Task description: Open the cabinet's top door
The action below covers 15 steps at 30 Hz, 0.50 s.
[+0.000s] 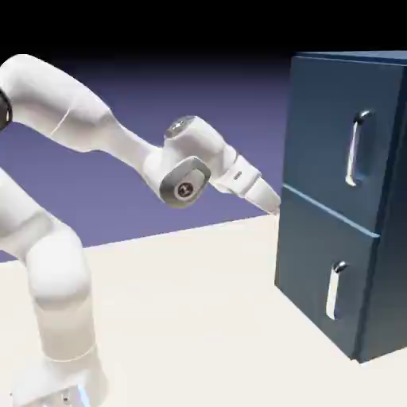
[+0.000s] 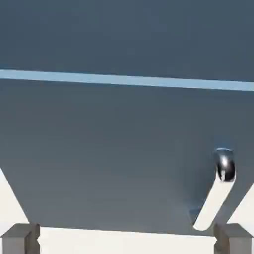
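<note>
The dark blue cabinet (image 1: 391, 238) stands at the exterior view's right. Its top door (image 1: 322, 127) is shut flat and carries a long vertical silver handle (image 1: 358, 148). My gripper (image 1: 269, 197) hovers just off the cabinet's front, level with the seam under the top door and well to the left of the handle. It touches nothing. In the hand view the gripper (image 2: 126, 240) is open, its grey fingertips (image 2: 20, 238) far apart with nothing between them. The top door (image 2: 124, 34) fills the area above the pale seam; its handle is out of that view.
Below the seam sits the shorter lower panel (image 1: 314, 266) with its small silver handle (image 1: 336, 290), which also shows low right in the hand view as the handle (image 2: 218, 193). The cabinet rests on a cream table (image 1: 199, 310).
</note>
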### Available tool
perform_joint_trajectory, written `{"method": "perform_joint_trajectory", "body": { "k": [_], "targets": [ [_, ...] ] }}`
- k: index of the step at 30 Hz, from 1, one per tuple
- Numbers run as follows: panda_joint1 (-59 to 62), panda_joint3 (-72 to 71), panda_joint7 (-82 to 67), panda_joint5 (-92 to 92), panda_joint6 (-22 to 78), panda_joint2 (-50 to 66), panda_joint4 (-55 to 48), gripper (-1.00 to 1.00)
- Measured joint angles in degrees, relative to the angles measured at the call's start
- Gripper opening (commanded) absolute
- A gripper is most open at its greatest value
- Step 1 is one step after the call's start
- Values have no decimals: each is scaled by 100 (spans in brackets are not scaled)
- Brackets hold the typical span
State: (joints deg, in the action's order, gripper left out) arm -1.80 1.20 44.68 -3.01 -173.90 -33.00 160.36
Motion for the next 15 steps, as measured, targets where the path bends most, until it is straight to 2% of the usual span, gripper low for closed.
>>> {"method": "perform_joint_trajectory", "body": {
  "k": [15],
  "targets": [
    [-1384,1492,2766,-3738,136,-429,-797,0]
  ]
}}
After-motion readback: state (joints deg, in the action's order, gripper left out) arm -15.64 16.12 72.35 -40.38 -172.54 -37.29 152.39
